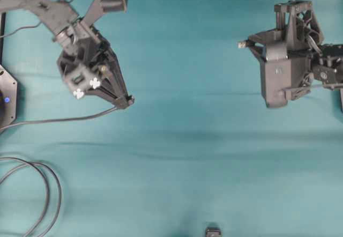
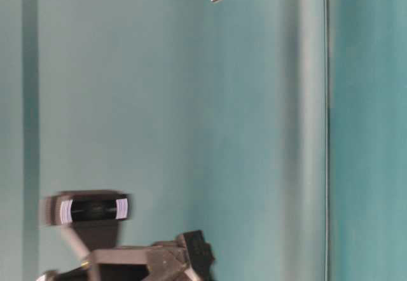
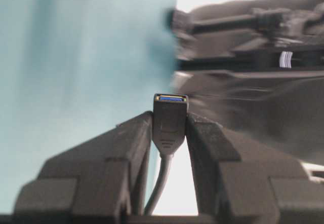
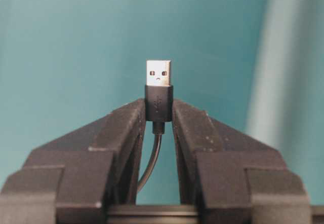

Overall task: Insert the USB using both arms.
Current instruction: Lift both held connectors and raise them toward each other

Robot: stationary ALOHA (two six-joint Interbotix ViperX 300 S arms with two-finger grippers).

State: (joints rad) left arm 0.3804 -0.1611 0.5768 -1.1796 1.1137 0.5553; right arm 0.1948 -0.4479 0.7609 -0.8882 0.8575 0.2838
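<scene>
Fingers of right gripper (image 4: 159, 113) pinch the USB plug (image 4: 158, 89) by its matte black housing; silvery rectangular metal tip sticks out past the fingertips, two small square holes on its face, thin dark cable (image 4: 152, 158) running back between the jaws. Left gripper (image 3: 169, 125) is clamped on the socket end (image 3: 170, 120): rounded black plastic shell, blue insert in its mouth, grey cable (image 3: 161, 183) trailing behind. Both pairs of fingers are black, triangular, wedge-shaped, slightly rough.

Overhead: left gripper sits toward the table's upper left, fingers pointing down-right, white cross marks (image 1: 87, 88) on its frame, cable (image 1: 59, 120) leading off to the left edge. Right gripper (image 1: 247, 44) is near the upper right, plug tip pointing left. The two ends are well apart.

Teal cloth (image 1: 182, 156) covers the table, faint creases. Looped grey cable (image 1: 37, 194) at lower left corner, small dark block (image 1: 213, 231) at bottom edge.
</scene>
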